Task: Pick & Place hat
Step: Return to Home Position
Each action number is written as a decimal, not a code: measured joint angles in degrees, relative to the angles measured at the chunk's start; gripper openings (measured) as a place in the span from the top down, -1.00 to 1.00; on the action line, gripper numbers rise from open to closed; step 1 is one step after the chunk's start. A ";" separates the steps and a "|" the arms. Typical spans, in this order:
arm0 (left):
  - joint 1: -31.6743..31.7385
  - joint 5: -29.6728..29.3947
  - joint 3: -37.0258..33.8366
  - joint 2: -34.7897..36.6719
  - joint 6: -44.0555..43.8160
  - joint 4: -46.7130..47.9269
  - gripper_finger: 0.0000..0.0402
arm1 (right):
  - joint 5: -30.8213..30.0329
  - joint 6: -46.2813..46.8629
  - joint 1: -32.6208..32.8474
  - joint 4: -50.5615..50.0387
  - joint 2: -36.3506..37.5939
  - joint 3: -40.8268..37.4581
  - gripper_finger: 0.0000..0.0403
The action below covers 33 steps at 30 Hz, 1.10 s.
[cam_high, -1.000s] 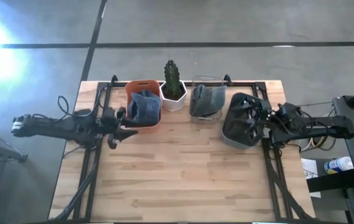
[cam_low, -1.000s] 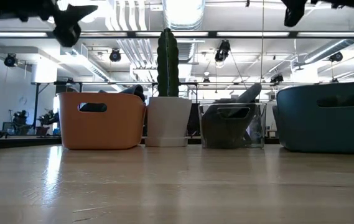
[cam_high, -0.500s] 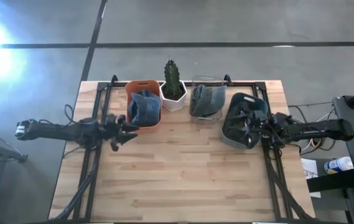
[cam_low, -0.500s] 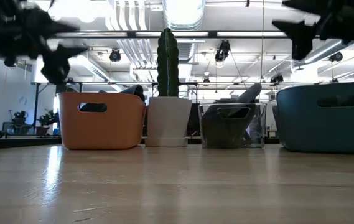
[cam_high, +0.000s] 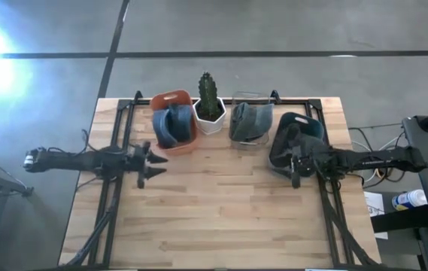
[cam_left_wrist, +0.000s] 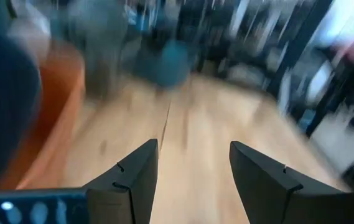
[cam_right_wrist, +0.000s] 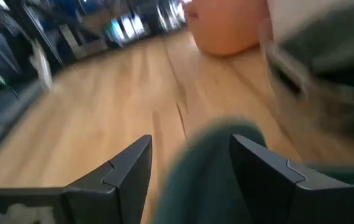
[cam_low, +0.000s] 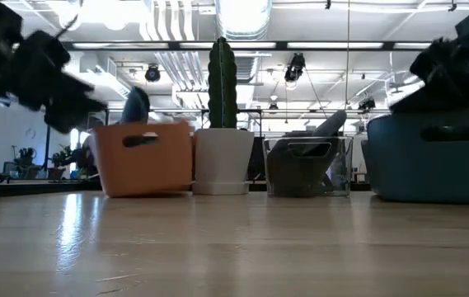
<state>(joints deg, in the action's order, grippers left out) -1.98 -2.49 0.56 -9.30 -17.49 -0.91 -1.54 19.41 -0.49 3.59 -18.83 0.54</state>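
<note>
A blue hat (cam_high: pixel 170 126) stands in the orange bin (cam_high: pixel 174 99) and pokes above the bin's rim in the low view (cam_low: pixel 135 106). A grey hat (cam_high: pixel 250 119) sits in the clear container (cam_high: pixel 253 96). My left gripper (cam_high: pixel 156 159) is open, just near and left of the orange bin (cam_left_wrist: pixel 52 118). My right gripper (cam_high: pixel 295 173) is open and sits low at the near left wall of the dark teal bin (cam_high: pixel 309 123). The teal bin's rim (cam_right_wrist: pixel 211 155) shows between the right gripper's fingers. My left gripper is right beside the orange bin's near left corner (cam_high: pixel 158 147); I cannot tell whether it touches. My right gripper straddles the teal bin's near left rim (cam_right_wrist: pixel 211 155), coming level from the table's right; motion blur hides whether a finger touches it.
A cactus in a white pot (cam_high: pixel 210 105) stands between the orange bin and the clear container. All four containers line the far edge of the wooden table (cam_high: pixel 221 211). The black frame rails (cam_high: pixel 108 203) run along both sides.
Both arms came down. The left gripper moved a little toward the near edge, and the orange bin turned about and tipped, with the blue hat now upright in it. The right gripper moved toward the table's near edge, from over the teal bin's left part to its near left rim.
</note>
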 joint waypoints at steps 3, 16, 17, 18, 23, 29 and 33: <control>0.04 -0.70 -0.07 3.10 -1.28 -1.73 0.04 | 0.40 -0.31 0.00 -2.87 2.74 0.09 -0.04; 0.15 -0.64 -0.13 9.29 -2.72 -3.44 0.04 | -0.03 -0.31 -0.04 -0.26 18.77 0.01 -0.04; 0.15 -0.60 -0.13 9.29 -2.72 -3.46 0.04 | -0.01 -0.31 -0.03 0.08 18.80 0.00 -0.04; 0.15 -0.60 -0.15 9.29 -2.71 -2.59 0.04 | -0.01 -0.31 -0.04 0.16 18.84 0.00 -0.04; 0.15 -0.60 -0.15 9.29 -2.69 -2.54 0.04 | -0.08 -0.31 -0.02 -0.29 18.84 -0.01 -0.04; 0.17 -0.60 -0.17 9.29 -2.69 -2.40 0.04 | -0.09 -0.31 -0.04 -0.28 18.84 -0.02 -0.04; 0.17 -0.58 -0.20 9.29 -2.67 -2.40 0.04 | -0.09 -0.31 -0.04 -0.37 18.65 -0.01 -0.04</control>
<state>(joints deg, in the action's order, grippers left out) -1.80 -3.07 0.36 -0.01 -20.16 -3.31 -1.63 19.09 -0.54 3.22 -0.17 0.52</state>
